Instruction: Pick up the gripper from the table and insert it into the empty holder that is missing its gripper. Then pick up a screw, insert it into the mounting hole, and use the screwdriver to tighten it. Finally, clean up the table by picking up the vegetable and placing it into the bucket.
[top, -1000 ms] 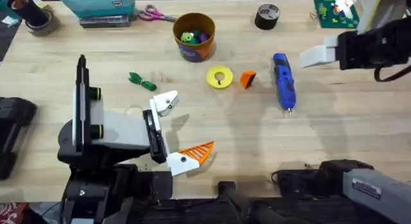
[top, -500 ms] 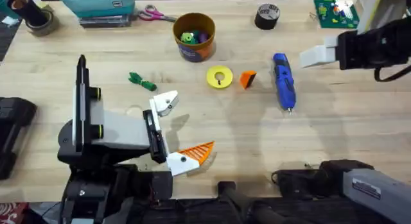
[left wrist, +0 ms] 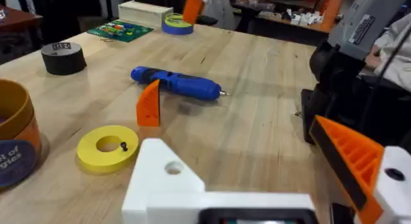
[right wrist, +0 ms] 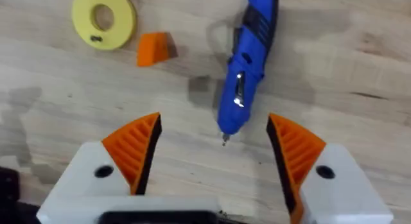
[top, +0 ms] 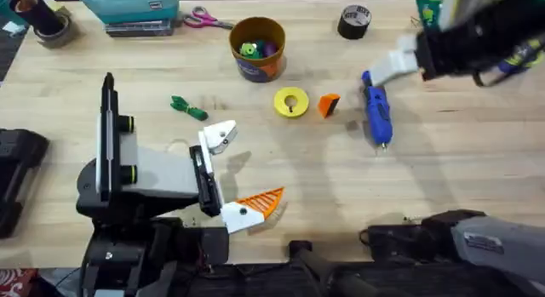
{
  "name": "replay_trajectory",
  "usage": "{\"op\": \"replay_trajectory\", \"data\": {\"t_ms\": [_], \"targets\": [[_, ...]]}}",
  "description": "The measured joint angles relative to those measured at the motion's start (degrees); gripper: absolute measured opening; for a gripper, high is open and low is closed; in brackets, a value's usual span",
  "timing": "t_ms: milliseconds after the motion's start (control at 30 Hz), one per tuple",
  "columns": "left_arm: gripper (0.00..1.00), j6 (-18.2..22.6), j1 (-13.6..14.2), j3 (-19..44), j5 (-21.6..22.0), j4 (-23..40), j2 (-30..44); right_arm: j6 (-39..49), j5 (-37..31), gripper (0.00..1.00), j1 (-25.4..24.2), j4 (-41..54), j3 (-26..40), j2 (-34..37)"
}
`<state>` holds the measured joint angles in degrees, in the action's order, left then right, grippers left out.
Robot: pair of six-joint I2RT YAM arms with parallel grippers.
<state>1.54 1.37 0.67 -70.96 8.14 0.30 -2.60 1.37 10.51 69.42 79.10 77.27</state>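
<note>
The gripper [top: 329,105], a small orange ridged wedge, stands on the bare wood between a flat yellow disc [top: 291,102] with a centre hole and the screwdriver [top: 375,107], just beside each and touching neither; in the left wrist view a small dark screw [left wrist: 124,146] lies on the disc. The screwdriver is a blue cylinder lying flat, its thin silver tip pointing toward the arms' bases. Farther back stands the bucket [top: 257,48], orange-yellow with a dark band, holding a lime-green toy [top: 249,50], with a black roll of tape [top: 354,21] and pink-handled scissors [top: 205,19] near the far edge. The vegetable [top: 188,107], thin and dark green, lies well to the left of the disc. The right gripper [right wrist: 215,144] hovers above the screwdriver with its orange-padded fingers [right wrist: 136,142] released and spread wide; the screwdriver's tip sits in the gap between them, while the wedge lies ahead of and outside the fingers, untouched. The left gripper [top: 247,174] rests near its base, spread and gripping nothing; one finger carries an orange pad [top: 262,201], the other is the holder [top: 219,136], bare white plastic with an open mounting hole [left wrist: 173,167]. The wedge lies well apart from it.
</note>
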Motion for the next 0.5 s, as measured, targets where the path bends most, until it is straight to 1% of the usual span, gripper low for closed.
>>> {"op": "replay_trajectory", "data": {"t_ms": [133, 233, 333, 500], "targets": [[0.985, 0.00, 0.00, 0.00, 0.00, 0.00, 0.00, -1.78, 0.02, 0.998, 3.32, 1.30, 7.37, 6.46], [0.985, 0.00, 0.00, 0.00, 0.00, 0.00, 0.00, -2.98, 0.00, 0.997, 5.95, 1.23, 11.13, 9.57], [0.986, 0.00, 0.00, 0.00, 0.00, 0.00, 0.02, -4.33, 0.02, 0.998, 8.35, 1.01, 12.68, 10.97], [0.985, 0.00, 0.00, 0.00, 0.00, 0.00, 0.00, -5.56, 0.02, 0.995, 11.29, 1.11, 12.88, 12.66]]}}
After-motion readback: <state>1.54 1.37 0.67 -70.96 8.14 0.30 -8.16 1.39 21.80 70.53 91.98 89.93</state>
